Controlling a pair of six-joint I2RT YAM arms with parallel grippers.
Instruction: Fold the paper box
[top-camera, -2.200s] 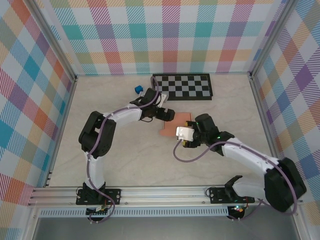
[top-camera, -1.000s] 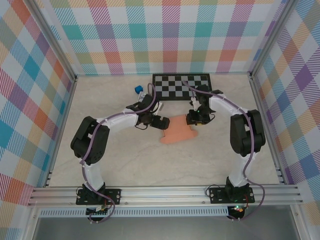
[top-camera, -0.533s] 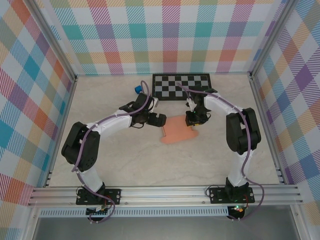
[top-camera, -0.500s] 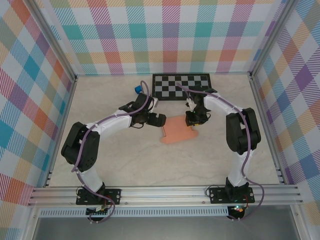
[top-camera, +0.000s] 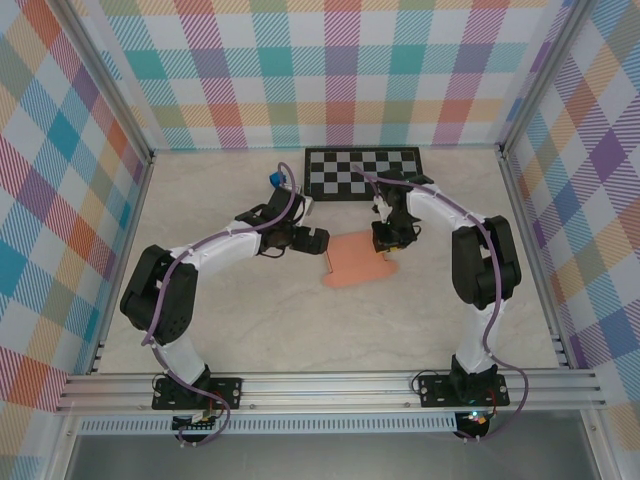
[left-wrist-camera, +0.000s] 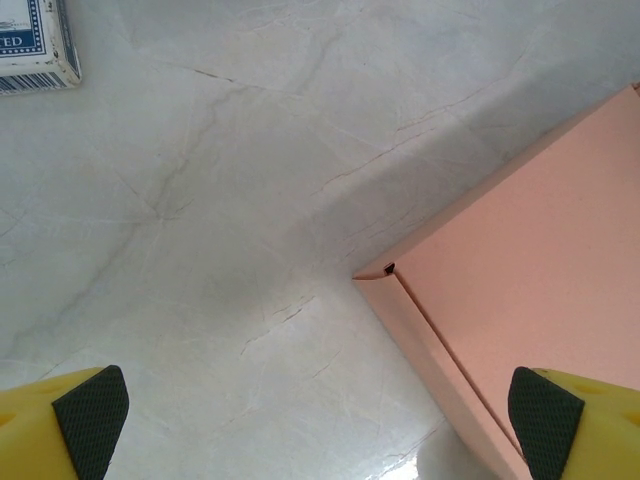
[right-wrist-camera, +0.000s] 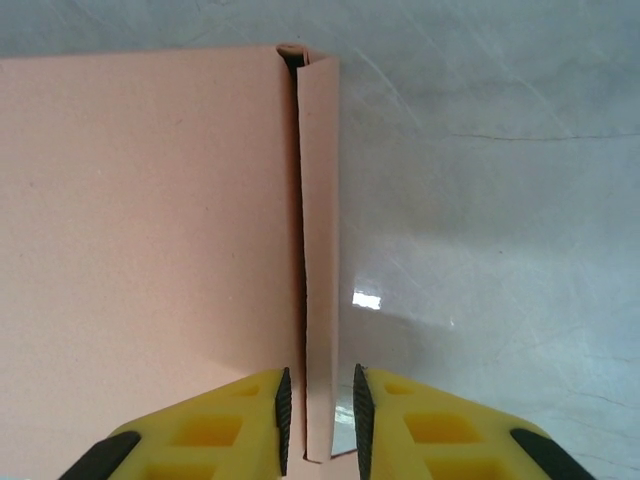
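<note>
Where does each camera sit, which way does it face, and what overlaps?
Top external: above and behind the arm bases, looking down; left gripper and right gripper flank the paper box.
Left wrist: faces the table; own open fingertips, the paper box's corner, card pack.
Right wrist: looks down a raised flap standing between its pads.
Shared: the paper box shows in all three.

The paper box (top-camera: 357, 260) is lying on the worktop (top-camera: 250, 320) between the two grippers. The left gripper (top-camera: 318, 240) is hanging just beside its left corner. The right gripper (right-wrist-camera: 318, 405) is straddling a raised flap along one edge. A card pack (left-wrist-camera: 35, 45) is sitting off to one side of the left gripper, apart from the box. A mat (top-camera: 365, 172) is lying behind the right gripper, and a cube (top-camera: 276, 180) behind the left gripper.
</note>
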